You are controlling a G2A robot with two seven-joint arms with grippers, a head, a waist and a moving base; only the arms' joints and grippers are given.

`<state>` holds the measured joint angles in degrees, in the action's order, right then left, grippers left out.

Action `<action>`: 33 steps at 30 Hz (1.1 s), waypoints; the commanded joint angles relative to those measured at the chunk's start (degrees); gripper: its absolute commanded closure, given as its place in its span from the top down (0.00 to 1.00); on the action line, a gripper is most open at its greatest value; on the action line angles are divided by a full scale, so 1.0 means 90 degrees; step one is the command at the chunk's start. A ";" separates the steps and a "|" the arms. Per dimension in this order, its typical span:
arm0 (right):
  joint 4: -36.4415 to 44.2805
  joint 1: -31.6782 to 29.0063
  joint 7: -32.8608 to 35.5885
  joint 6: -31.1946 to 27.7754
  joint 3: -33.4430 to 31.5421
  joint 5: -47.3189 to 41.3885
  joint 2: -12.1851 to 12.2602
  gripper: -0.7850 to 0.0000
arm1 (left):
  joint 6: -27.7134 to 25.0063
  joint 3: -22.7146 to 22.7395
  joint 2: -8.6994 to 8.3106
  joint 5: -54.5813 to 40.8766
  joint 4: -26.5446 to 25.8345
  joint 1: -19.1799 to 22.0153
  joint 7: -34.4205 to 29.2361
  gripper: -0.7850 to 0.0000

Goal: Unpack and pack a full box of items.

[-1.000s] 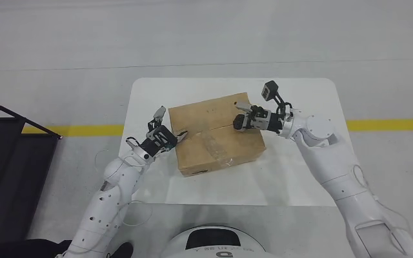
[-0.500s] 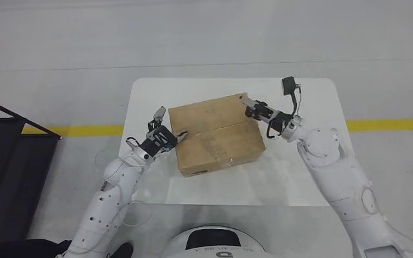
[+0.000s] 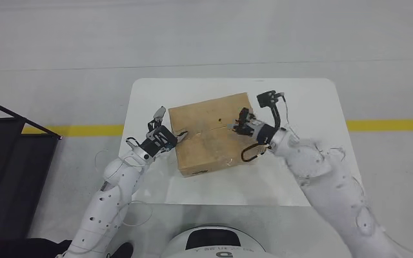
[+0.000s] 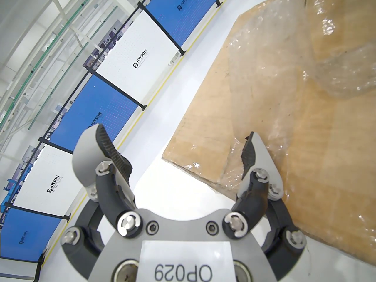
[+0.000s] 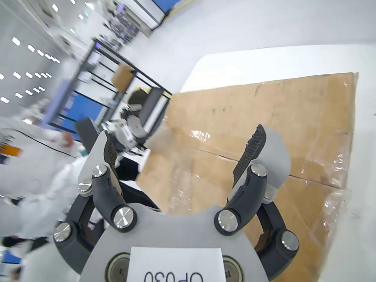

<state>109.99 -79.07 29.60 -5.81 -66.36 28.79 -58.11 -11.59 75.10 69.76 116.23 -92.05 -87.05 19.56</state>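
Bright and evenly lit from overhead, with barely any shadow on the white table (image 3: 310,90) around the cardboard box (image 3: 210,122). White glints off the crinkled clear tape (image 4: 332,68) in both wrist views. Motion smear across the far background in the right wrist view, ceiling lights (image 5: 30,48) drawn into short dashes. Straight lines bowed toward the edges of both wrist views.

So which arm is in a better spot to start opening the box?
Probably the right. The right gripper hangs open over the box top, close to the taped middle seam. The left gripper is open too, but sits at the box's side edge.
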 commanded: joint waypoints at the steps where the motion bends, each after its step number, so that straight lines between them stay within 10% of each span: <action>1: 0.0311 -0.0199 0.0018 0.0157 0.0169 0.1589 0.0022 1.00 | 0.0000 0.0000 0.0000 0.0000 0.0000 0.0000 0.0000 1.00; 7: 0.0644 -0.0461 0.0095 0.1093 0.1043 0.4090 -0.0042 1.00 | 0.0000 0.0000 0.0000 0.0000 0.0000 0.0000 0.0000 1.00; 13: 0.0875 -0.0608 0.0201 0.0696 0.1326 0.4497 -0.0065 1.00 | 0.0000 0.0000 0.0000 0.0000 0.0000 0.0000 0.0000 1.00; 23: 0.1020 -0.1761 -0.0193 -0.2288 -0.0589 0.2478 0.0327 1.00 | 0.0000 0.0000 0.0000 0.0000 0.0000 0.0000 0.0000 1.00; 33: -0.0447 -0.1019 0.3442 -0.3082 -0.1478 -0.2413 0.0613 1.00 | 0.0000 0.0000 0.0000 0.0000 0.0000 0.0000 0.0000 1.00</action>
<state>107.36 -89.72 55.40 -34.01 -79.86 11.86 -52.79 -11.59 75.10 69.76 116.23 -92.05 -87.05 19.56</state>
